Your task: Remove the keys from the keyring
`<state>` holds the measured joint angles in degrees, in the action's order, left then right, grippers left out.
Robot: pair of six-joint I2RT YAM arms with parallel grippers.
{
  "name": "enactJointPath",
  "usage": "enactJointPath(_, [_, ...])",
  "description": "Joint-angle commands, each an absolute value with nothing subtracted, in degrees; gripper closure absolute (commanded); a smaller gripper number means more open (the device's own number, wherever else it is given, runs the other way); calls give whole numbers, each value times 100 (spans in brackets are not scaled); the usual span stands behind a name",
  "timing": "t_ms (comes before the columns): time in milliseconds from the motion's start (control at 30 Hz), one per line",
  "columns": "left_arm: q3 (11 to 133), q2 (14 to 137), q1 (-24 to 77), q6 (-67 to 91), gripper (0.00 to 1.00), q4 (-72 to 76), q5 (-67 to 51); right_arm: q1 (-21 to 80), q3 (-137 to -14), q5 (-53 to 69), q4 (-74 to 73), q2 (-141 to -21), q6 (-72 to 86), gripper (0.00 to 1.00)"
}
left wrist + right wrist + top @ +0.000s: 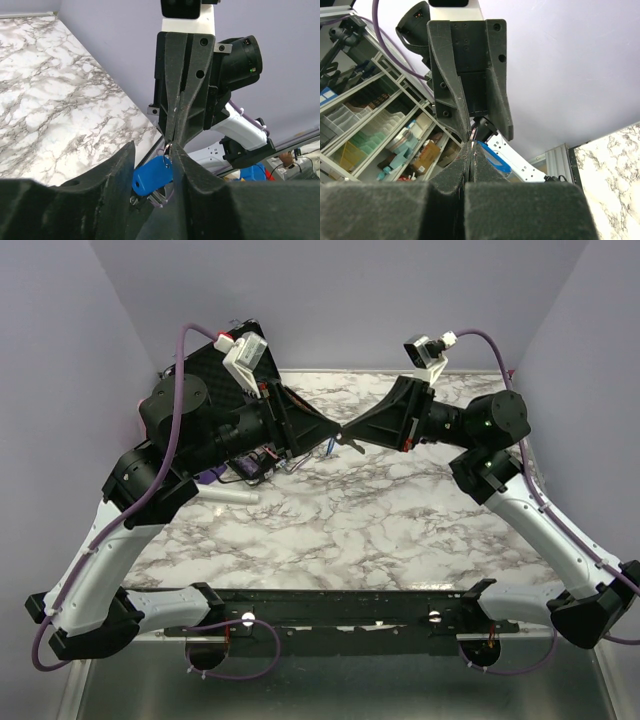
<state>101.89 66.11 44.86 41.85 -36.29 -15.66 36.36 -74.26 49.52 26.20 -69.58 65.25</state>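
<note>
**A:** From above, what is there?

**B:** A glossy white surface (330, 530) veined in grey like marble. Two matte black, wedge-shaped tools meet tip to tip above it, toward 12 o'clock: the left tool (333, 434) and the right tool (348, 436). The keyring (332, 446) is a mere speck hanging just under those tips, off the surface. One smooth white tube (232, 497) lies toward 9 o'clock.

**A:** And from the left wrist?

**B:** The left tool's two grainy black fingers stand apart. One oval blue tag (152, 177) of smooth plastic sits in the gap, touching the finger at 3 o'clock. I cannot tell whether it is squeezed. The right tool comes down from 12 o'clock with its fingers pressed together, pinching the thin wire ring just above the tag.

**A:** How many keys?

**B:** I cannot count them. There is only a silvery glint under the tag, at 7 o'clock.

**A:** And from the right wrist?

**B:** Its own two fingers fill 6 o'clock, closed flat against each other, with a hair-thin wire rising from the tips. The left tool hangs from 12 o'clock, fingers parted. The tag shows just at 3 o'clock of the tips.
</note>
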Motion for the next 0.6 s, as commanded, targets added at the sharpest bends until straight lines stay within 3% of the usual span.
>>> enactJointPath(0, [10248,6671,4482,3990,54,-3850,-1222,3727,-7365,5027,2672,-6794,6442,99])
enactJointPath(267, [10178,6495,4482,3902,40,-3894,-1134,3727,-7321,4992,2584,-6759,6399,99])
enactJointPath(567, [10231,6346,4482,3753,38,-4078,-976,3727,-7330,4966,2505,-6768,6328,99])
